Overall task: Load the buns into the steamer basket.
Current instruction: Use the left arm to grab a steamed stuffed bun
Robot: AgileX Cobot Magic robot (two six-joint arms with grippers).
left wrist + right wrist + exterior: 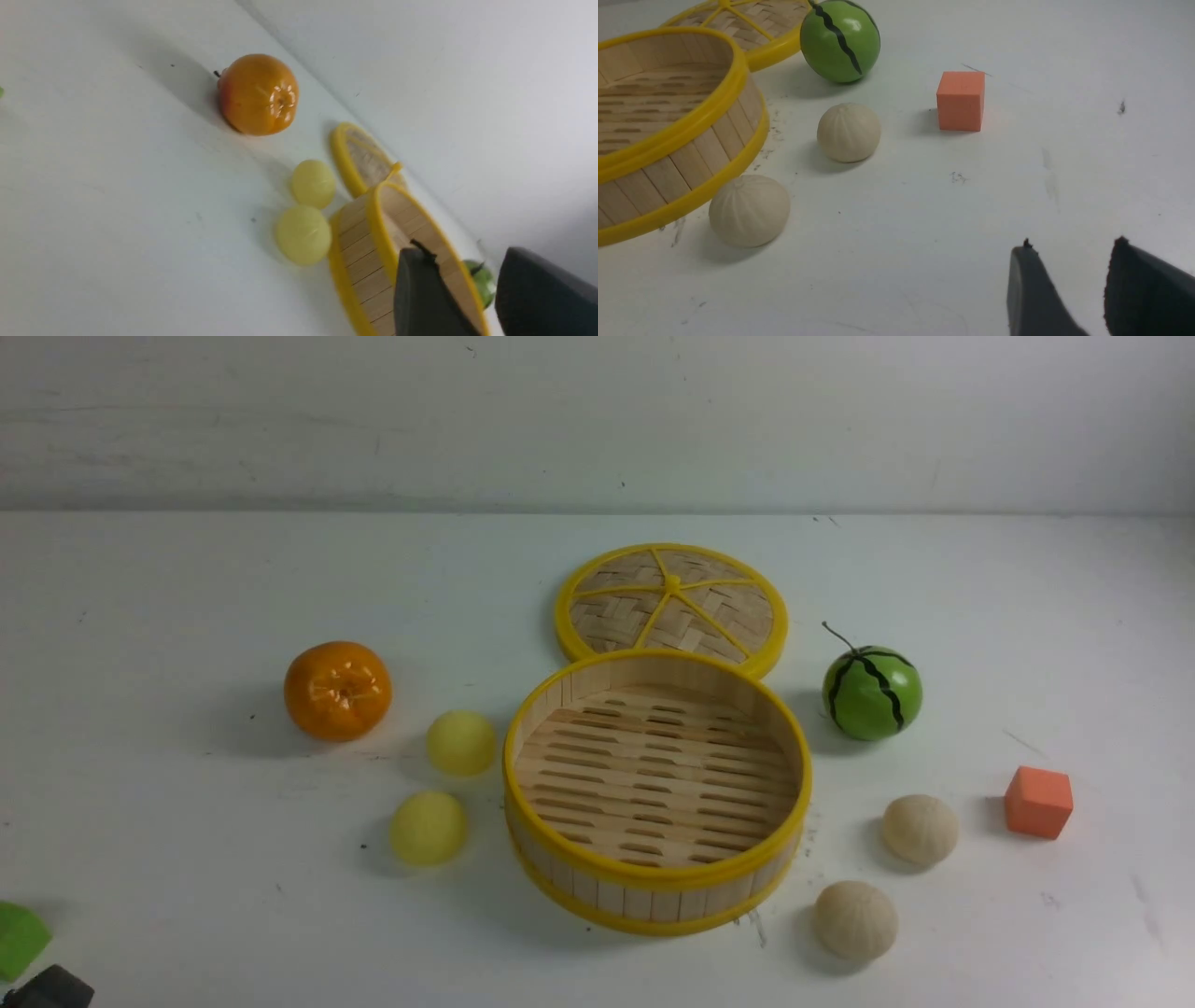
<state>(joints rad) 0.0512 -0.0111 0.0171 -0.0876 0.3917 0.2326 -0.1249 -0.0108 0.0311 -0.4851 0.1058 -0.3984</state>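
The steamer basket (657, 896) stands empty at the table's middle. Two pale yellow buns (461, 743) (428, 828) lie just left of it. Two cream pleated buns (920, 829) (855, 920) lie to its right. My left gripper (462, 254) is open and empty, well back from the yellow buns (303, 234) (313, 183); only a dark bit of it (51, 989) shows at the front view's bottom left corner. My right gripper (1073, 245) is open and empty, low over bare table, away from the cream buns (749, 210) (849, 132). It is out of the front view.
The woven lid (672, 607) lies flat behind the basket. An orange tangerine (337, 691) sits at the left and a green watermelon ball (872, 693) at the right. An orange cube (1038, 802) is at the far right, a green block (19, 938) at the front left edge.
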